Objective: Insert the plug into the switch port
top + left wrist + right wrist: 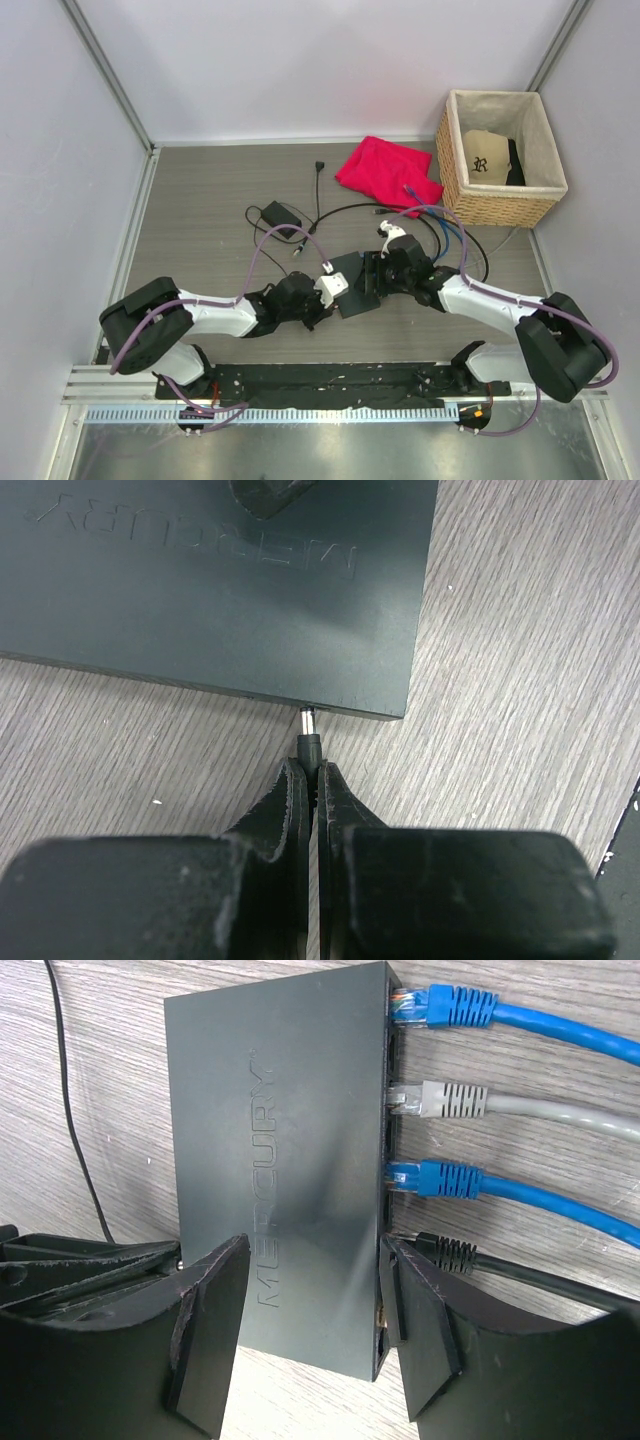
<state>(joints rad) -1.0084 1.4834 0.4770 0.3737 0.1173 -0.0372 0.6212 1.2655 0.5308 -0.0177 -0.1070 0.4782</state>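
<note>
While the woven wicker basket (495, 205) holds a tan cap (486, 156) and something black, the left gripper (312, 770) pinches the small metal-tipped black plug (308, 736), its tip at the flat dark grey switch box (290, 1150), which the right gripper (315, 1255) reaches over; the socket there is hidden.

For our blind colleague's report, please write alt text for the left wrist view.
The left gripper, jaws shut, pinches a small black plug whose metal tip is right at the side edge of the dark switch, lying on a wood-grain table.
</note>
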